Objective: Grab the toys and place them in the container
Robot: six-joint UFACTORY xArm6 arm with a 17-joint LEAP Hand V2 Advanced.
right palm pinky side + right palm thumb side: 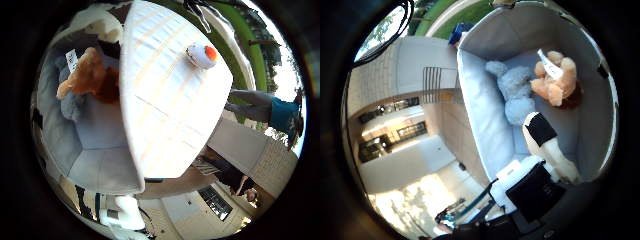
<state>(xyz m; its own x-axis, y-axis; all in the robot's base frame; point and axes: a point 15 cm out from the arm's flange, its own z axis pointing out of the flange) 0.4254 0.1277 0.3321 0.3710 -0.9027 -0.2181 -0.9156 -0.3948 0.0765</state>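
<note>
The robot hand is hanging released and holding nothing over the bin, where a tan plush and a grey plush are already lying, while a white-and-orange toy is waiting on the surface.

Both palm cams close over container; share orange plush.

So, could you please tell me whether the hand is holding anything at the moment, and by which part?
Nothing is held: the hand hangs over the container, one finger straight, clear of the toys inside.
</note>
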